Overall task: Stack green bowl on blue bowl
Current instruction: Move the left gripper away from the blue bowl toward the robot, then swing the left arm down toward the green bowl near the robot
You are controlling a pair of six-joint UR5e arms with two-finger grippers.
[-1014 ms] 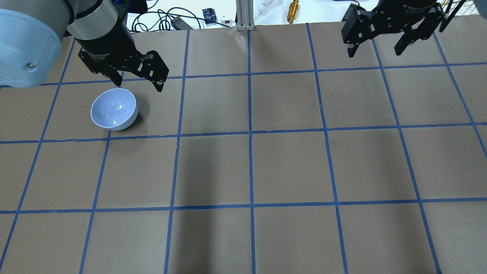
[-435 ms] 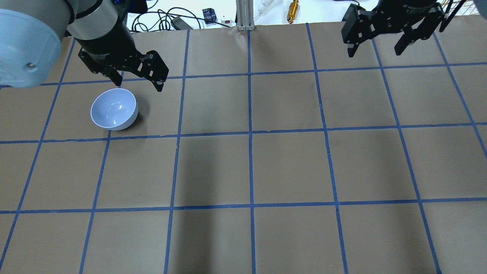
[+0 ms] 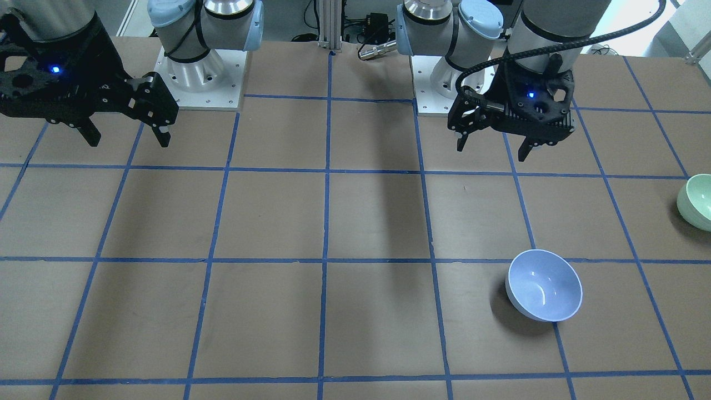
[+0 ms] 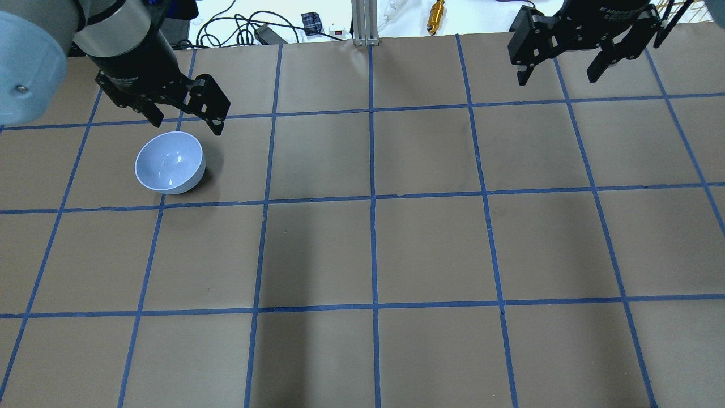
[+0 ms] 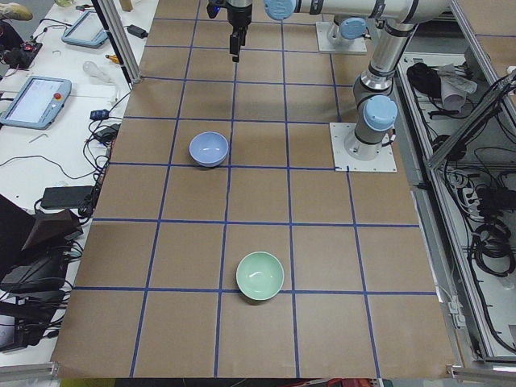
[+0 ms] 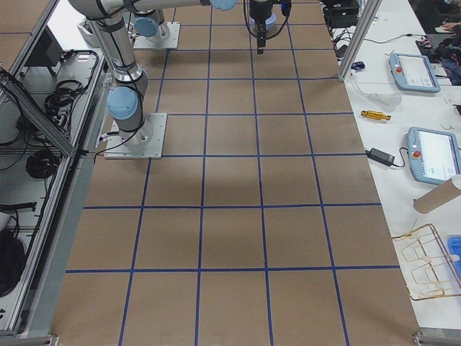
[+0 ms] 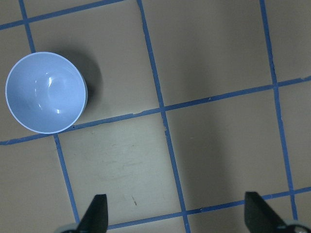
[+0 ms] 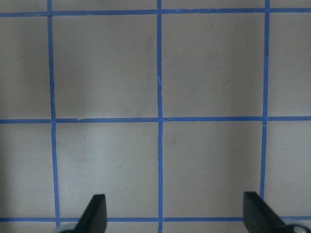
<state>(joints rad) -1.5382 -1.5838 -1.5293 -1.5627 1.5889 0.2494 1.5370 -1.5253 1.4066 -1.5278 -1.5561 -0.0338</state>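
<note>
Clearly apart, green bowl (image 5: 260,275), blue bowl (image 5: 209,148); cables (image 4: 235,25), perhaps a charger (image 4: 267,34), beside table (image 4: 430,243).

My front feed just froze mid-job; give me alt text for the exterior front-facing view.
A pale blue bowl sits upright on the blue-taped brown table, a mint-green bowl apart from it, cut off at the picture's right edge. Both grippers hang open and empty farther back: left gripper beyond the blue bowl, right gripper at picture left.

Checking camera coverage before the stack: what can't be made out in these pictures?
Green bowl: cut off by the front view's right edge; outside the overhead and both wrist views.
Blue bowl: partly hidden behind a gripper in the right view; outside the right-wrist view.
</note>
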